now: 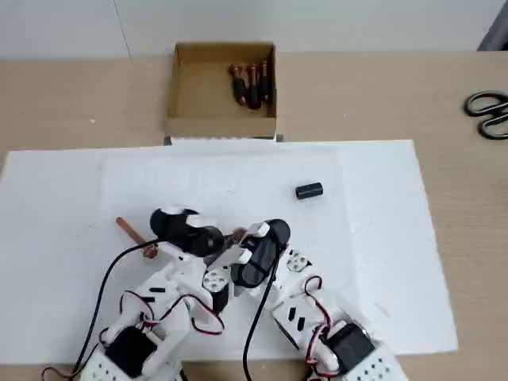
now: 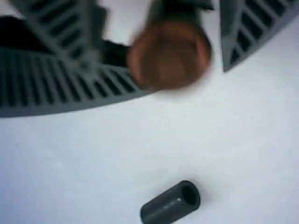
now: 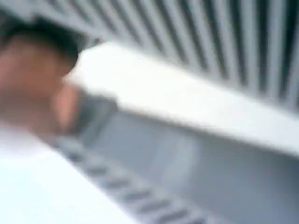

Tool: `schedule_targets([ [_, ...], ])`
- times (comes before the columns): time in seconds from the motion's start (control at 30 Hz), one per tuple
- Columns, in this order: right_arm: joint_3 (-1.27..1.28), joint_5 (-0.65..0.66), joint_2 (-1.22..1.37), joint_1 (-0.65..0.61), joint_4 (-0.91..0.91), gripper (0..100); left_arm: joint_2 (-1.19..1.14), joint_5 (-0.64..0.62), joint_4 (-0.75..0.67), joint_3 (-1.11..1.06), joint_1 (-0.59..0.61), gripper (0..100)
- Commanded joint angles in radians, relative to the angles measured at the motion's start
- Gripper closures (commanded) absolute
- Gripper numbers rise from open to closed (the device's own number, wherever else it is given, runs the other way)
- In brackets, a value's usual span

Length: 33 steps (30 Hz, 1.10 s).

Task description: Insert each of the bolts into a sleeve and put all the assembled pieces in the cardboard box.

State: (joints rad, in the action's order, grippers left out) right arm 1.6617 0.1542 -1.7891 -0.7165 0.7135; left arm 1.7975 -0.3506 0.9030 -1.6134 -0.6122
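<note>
Near the middle of the white sheet [image 1: 381, 262], the left gripper [image 2: 180, 49] is open around a bolt [image 2: 168, 56] and meets the right gripper [image 1: 242, 240], whose grasp cannot be told. A second bolt [image 1: 133, 236] lies toward the left edge. Farther off lies a loose sleeve [image 2: 170, 203]. Just past the far edge, the cardboard box [image 1: 190, 87] holds assembled pieces [image 1: 252, 83]. The step looks like insertion; the bolt is already in a sleeve, and next the left gripper needs to back away
</note>
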Motion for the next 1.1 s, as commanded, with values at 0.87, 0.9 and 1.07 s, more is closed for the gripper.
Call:
schedule_targets([
  [0.87, -0.032, -0.032, -0.019, 0.211, -0.033, 99.6, -0.008, 0.048, -0.104, 0.265, 0.313, 98],
  [0.9, -0.031, -0.048, -0.019, 0.237, -0.048, 99.6, -0.008, 0.048, -0.104, 0.265, 0.370, 99],
  [1.07, -0.015, -0.060, -0.008, 0.338, -0.240, 99.6, -0.008, 0.054, -0.101, 0.237, 0.664, 99],
])
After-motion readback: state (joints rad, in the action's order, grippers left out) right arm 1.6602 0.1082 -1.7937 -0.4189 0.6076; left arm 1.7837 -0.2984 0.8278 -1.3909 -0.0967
